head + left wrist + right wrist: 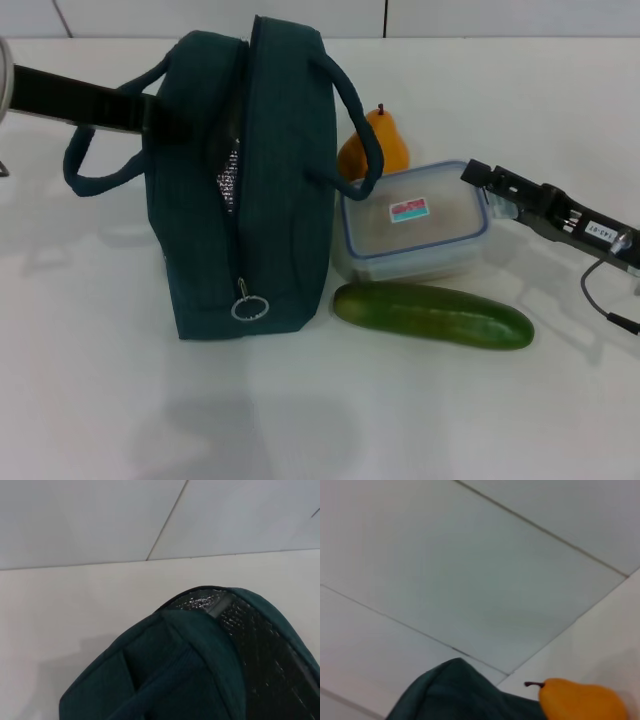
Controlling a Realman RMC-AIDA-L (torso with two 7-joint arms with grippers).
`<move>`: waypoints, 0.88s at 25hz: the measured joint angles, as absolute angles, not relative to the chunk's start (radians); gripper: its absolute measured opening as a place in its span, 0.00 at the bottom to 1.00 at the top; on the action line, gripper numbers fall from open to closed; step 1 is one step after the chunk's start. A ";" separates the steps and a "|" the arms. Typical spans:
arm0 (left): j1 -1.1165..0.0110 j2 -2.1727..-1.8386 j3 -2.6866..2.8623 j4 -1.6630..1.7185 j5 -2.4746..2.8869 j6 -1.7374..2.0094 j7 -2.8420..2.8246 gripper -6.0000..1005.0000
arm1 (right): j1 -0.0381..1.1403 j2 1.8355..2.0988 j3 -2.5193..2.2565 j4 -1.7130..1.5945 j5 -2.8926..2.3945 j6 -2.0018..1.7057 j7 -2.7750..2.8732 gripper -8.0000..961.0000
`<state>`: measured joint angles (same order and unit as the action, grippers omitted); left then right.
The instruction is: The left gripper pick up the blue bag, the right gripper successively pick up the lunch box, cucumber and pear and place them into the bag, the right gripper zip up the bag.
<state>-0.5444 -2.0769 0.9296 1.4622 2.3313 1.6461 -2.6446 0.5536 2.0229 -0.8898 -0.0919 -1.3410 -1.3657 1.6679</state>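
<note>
L gripper point(150, 112) reaches in from 9 o'clock to the blue bag point(255, 190); jaws hidden, can't tell. Bag: soft teal fabric, upright, zip part open w/ foil lining, ring-pull low. Pear point(378, 143) behind at 1 o'clock. Lunch box point(412, 220), clear plastic, red-teal sticker. Cucumber point(432, 314), smooth, at 5 o'clock. R gripper point(487, 185) by box's 3 o'clock edge, jaws unclear; label unreadable.

Left gripper point(160, 115) raised, right gripper point(478, 172) fairly low

Dark teal blue bag point(270, 200) with silver lining, green cucumber point(432, 314), yellow-orange pear point(385, 140).
</note>
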 joint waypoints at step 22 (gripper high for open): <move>-0.527 -2.082 0.942 1.460 2.331 1.654 -2.642 0.05 | 0.539 2.023 -0.893 -0.087 -1.342 -1.419 1.785 0.77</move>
<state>-0.5267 -2.0816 0.9422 1.4603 2.3305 1.6537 -2.6416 0.5389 2.0234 -0.8928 -0.0870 -1.3415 -1.4191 1.7851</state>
